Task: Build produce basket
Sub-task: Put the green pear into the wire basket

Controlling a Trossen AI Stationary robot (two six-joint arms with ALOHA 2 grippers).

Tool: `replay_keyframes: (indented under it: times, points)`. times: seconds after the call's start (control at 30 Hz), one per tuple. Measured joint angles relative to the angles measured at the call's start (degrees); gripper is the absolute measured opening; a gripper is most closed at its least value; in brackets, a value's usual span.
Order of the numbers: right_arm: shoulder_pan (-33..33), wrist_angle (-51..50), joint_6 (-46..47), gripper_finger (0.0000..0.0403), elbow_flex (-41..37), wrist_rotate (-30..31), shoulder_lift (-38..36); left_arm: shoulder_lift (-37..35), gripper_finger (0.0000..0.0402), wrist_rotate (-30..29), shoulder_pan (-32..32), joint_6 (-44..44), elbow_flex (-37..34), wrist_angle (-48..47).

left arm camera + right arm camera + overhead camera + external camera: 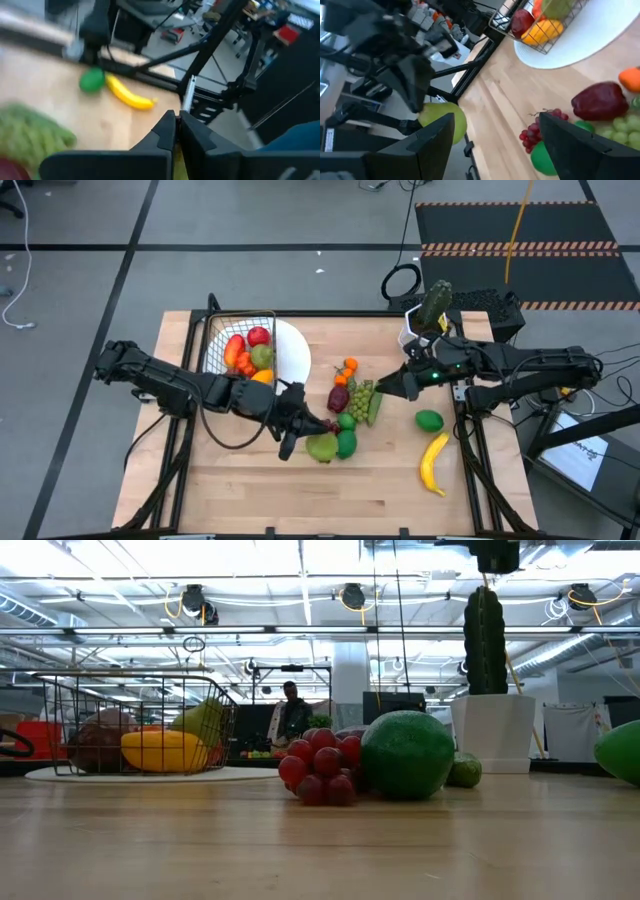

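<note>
High view: basket (218, 340) on white plate (292, 358) at ten o'clock, partly filled. Loose produce (352, 402) clustered table centre; lime (429, 420), banana (433, 464) at four o'clock. Left gripper (297, 430) fingers pressed together, holding green pear (321, 447) in the air by its stem end. Right gripper (385, 387) fingers apart, empty, beside grapes (361, 400). Toy fruit probably light, hard, smooth, roll-prone; grip pear across belly. Open tabletop toward six o'clock; wire rim could snag.

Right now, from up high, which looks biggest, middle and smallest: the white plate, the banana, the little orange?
1. White plate, biggest, though the basket covers part of it.
2. Banana.
3. Little orange, smallest.
</note>
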Motion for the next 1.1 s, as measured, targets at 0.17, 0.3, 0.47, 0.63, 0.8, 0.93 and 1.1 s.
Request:
replay_keyframes:
  times: [0.17,0.3,0.47,0.63,0.8,0.93,1.1]
  points:
    - [1.4,0.1,3.6,0.0281,0.0,0.3,0.6,-0.3,0.0008,0.0,0.8,12.2,0.0,2.1]
    - [2.6,0.0,4.7,0.0281,0.0,0.5,0.6,-0.8,0.0019,-0.1,0.7,22.8,0.0,2.4]
    - [4.2,0.1,6.4,0.0281,0.0,4.1,0.6,-1.2,0.0007,0.0,0.2,35.1,0.0,2.4]
    - [5.6,0.0,6.3,0.0281,0.0,8.9,0.6,-1.2,0.0018,-0.1,0.1,40.9,0.0,2.2]
    - [6.3,0.0,5.9,0.0281,0.0,12.3,0.6,-1.2,0.0009,-0.1,-0.5,46.2,0.0,1.3]
    - [6.3,0.0,4.9,0.0281,0.0,12.5,0.6,-1.2,0.0011,-0.1,-0.8,46.2,0.0,0.6]
    - [6.3,0.0,3.2,0.0281,0.0,15.4,0.6,-1.2,0.0019,-0.1,-1.2,43.9,0.0,0.1]
